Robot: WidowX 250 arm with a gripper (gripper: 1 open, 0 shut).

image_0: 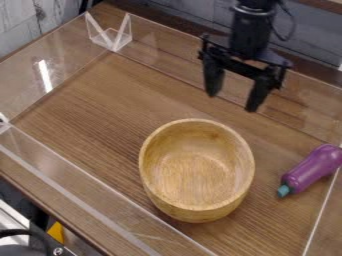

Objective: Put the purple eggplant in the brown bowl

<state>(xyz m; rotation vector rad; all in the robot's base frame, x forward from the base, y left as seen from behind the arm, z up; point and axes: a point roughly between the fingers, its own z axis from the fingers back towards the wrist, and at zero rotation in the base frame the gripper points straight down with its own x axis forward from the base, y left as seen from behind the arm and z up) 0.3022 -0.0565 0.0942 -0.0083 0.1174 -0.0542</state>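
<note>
Claw [242,86] released, empty — above bare table [94,105] behind brown bowl [198,168], purple eggplant [311,167] at right edge.

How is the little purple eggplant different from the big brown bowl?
The glossy purple toy eggplant is small and long; the round light-brown wooden bowl is much bigger. The eggplant is smooth purple with a teal stem cap; the bowl shows wood grain. The eggplant is a solid shape lying on its side; the bowl is hollow, upright and empty. Both sit on the wooden table, apart from each other, and nothing is touching them.
</note>
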